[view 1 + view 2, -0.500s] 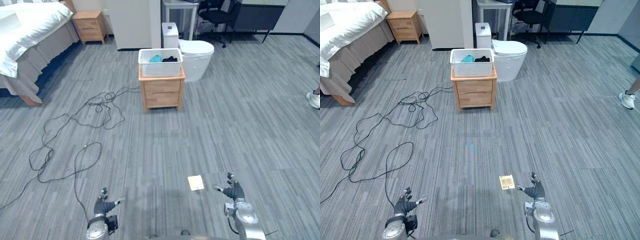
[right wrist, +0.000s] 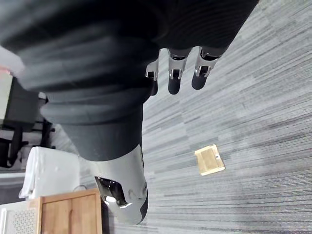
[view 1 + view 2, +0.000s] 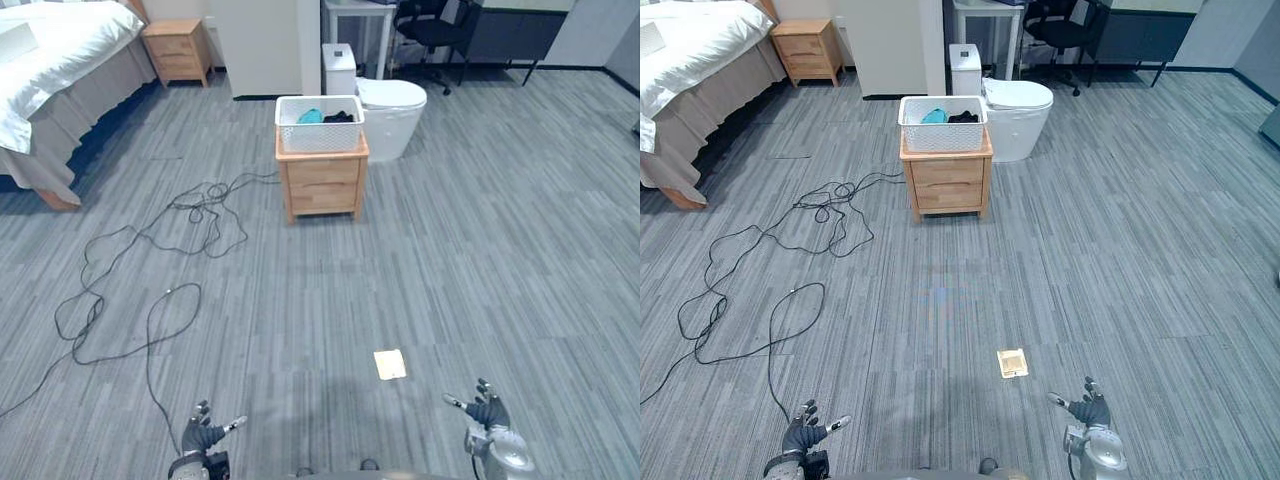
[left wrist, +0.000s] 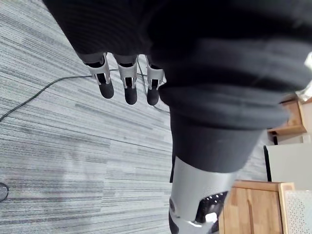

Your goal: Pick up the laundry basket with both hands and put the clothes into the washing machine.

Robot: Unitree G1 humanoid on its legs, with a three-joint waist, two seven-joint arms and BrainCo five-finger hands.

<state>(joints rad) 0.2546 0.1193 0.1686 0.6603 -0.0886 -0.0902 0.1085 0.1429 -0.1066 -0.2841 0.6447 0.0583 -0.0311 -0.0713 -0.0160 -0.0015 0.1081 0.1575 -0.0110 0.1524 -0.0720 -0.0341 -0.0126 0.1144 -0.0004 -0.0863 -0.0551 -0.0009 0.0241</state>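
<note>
Laundry basket (image 3: 320,132) sits untouched on the wooden cabinet (image 3: 322,186). Left hand (image 3: 203,437) and right hand (image 3: 489,412), spread and empty, hover far from the cabinet; whole task left.

White lattice laundry basket (image 3: 319,130); teal and black clothes (image 3: 311,116); light-wood cabinet (image 3: 322,182); grey streaked floor (image 3: 480,250); tan plate (image 3: 390,364).

The room looks like a home mocked up inside an office or lab. A bed (image 3: 50,55) with white bedding and a wooden nightstand (image 3: 178,48) stand at the far left. A laundry basket (image 3: 319,125) sits on a small wooden cabinet (image 3: 323,180), with a white toilet (image 3: 392,110) just behind it. An office chair (image 3: 432,28) and a white desk (image 3: 362,10) stand at the back. Grey striped carpet (image 3: 460,260) covers the floor.
</note>
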